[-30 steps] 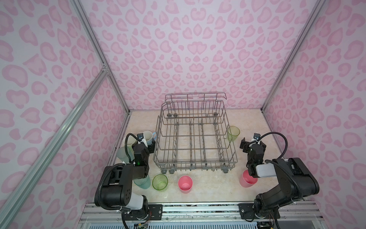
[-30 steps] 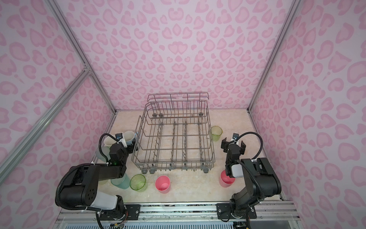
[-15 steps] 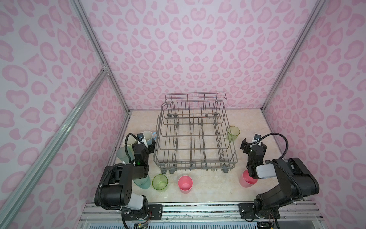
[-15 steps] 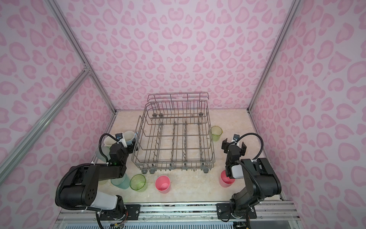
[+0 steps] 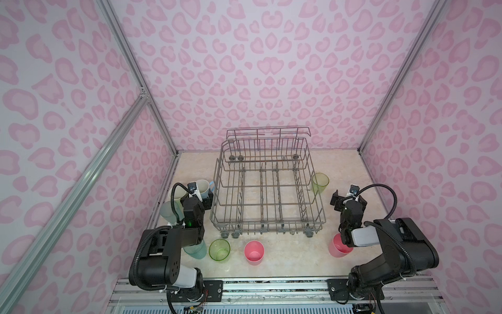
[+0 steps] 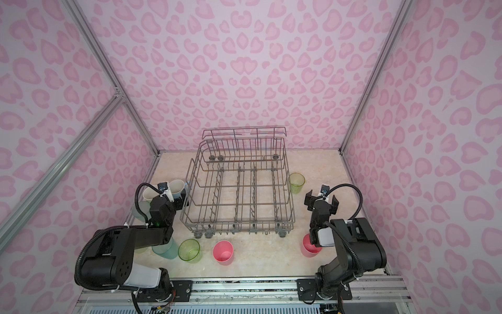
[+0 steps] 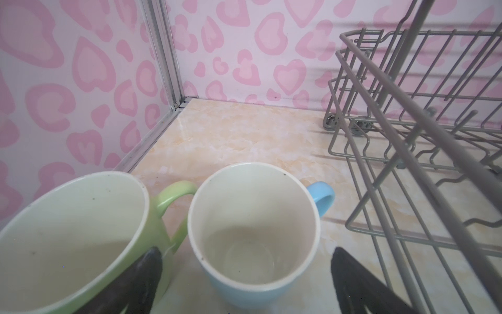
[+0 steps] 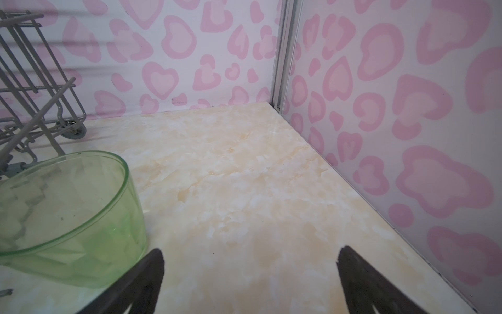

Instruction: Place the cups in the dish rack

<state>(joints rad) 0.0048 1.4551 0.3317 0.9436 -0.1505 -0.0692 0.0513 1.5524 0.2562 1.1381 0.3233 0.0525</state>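
Left wrist view: the left end effector point(image 7: 245, 252) is spread wide, and the blue mug point(image 7: 252, 225) stands between its tips, just beside the empty dish rack point(image 7: 407, 114). One finger point(image 7: 146, 271) crowds the green mug point(image 7: 73, 231), so closing could knock it over. The right end effector point(image 8: 250, 252) is spread and empty, near a green cup point(image 8: 68, 204) beside the rack.

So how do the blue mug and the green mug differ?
The blue mug is light blue outside, the green mug pale green. The blue mug stands nearer the dish rack, in line with the open left gripper; the green mug stands off to the side. Both are upright, empty, cream inside.
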